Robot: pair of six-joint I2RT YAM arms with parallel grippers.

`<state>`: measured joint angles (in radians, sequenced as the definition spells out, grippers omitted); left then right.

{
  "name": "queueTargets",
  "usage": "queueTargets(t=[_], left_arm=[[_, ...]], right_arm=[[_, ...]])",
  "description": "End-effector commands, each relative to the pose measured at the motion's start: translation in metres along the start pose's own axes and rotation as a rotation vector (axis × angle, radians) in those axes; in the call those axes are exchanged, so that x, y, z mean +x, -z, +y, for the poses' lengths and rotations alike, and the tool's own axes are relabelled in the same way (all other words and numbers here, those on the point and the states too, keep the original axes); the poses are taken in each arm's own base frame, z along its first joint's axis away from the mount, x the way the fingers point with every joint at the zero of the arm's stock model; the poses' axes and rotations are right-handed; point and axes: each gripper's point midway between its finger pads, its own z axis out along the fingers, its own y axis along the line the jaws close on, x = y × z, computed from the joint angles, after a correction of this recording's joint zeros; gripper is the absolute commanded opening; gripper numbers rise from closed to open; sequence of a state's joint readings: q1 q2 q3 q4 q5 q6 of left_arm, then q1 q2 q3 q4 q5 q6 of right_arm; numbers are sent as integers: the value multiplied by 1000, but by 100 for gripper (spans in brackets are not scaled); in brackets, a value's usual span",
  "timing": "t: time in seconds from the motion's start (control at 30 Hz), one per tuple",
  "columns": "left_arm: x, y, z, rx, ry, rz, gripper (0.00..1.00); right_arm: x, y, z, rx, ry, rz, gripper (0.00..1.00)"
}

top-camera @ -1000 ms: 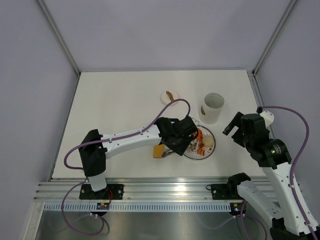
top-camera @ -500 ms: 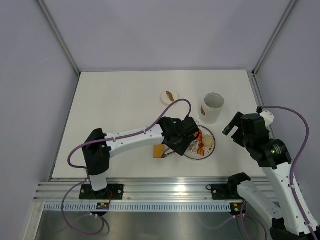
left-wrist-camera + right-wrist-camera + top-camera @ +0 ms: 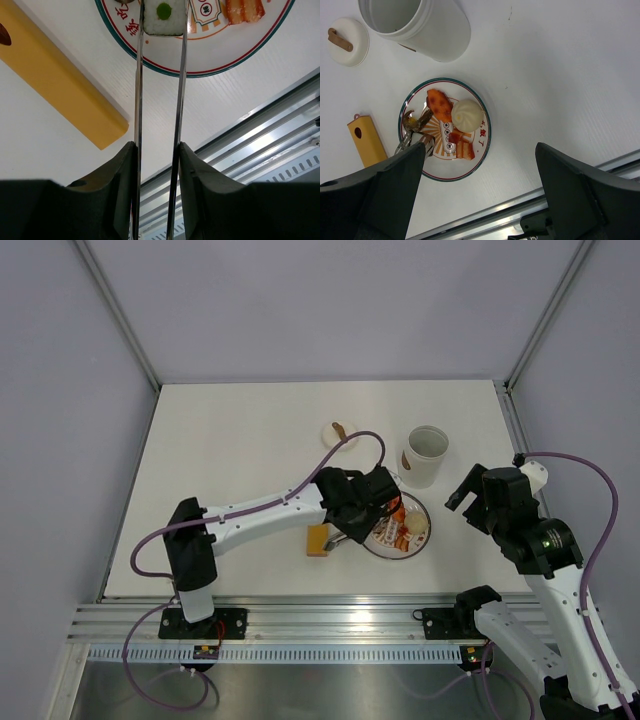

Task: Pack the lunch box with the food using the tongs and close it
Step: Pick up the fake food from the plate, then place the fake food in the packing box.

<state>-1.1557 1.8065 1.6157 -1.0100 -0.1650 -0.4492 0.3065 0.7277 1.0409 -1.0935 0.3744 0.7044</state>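
Note:
My left gripper is shut on the slim grey tongs, one black finger pressing on each arm. The tong tips pinch a white-and-green piece of food over the patterned plate. From above, the left gripper hovers at the plate's left side. On the plate lie a pale bun, an orange piece and red strips. The white lunch box stands upright and uncovered behind the plate. My right gripper hangs open and empty, high to the plate's right.
The round white lid with a brown tab lies on the table left of the lunch box. A long orange bar lies just left of the plate. The metal rail runs along the near edge.
The left gripper's jaws have closed in, squeezing the tongs onto the white-and-green piece. Its wrist has shifted slightly away from the near edge. The right arm has not moved.

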Motion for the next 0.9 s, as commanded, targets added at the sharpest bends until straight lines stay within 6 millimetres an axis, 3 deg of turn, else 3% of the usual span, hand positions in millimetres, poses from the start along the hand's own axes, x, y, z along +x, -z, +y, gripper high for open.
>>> queueTargets(t=[0.0, 0.13, 0.23, 0.5, 0.63, 0.87], left_arm=[[-33, 53, -4, 56, -10, -148, 12], [-58, 86, -10, 116, -16, -234, 12], [-76, 97, -9, 137, -13, -283, 12], [-157, 130, 1, 201, 21, -487, 13], [-185, 129, 1, 239, 29, -539, 14], [-219, 96, 4, 251, 49, -570, 15]], right_arm=[[-6, 1, 5, -18, -12, -24, 100], [-7, 2, 4, -17, -14, -30, 99], [-9, 4, 0, -5, -15, -43, 99], [-14, 12, -3, -4, -23, -59, 100], [-13, 14, -4, -3, -25, -56, 100], [-14, 20, -10, 11, -27, -64, 99]])
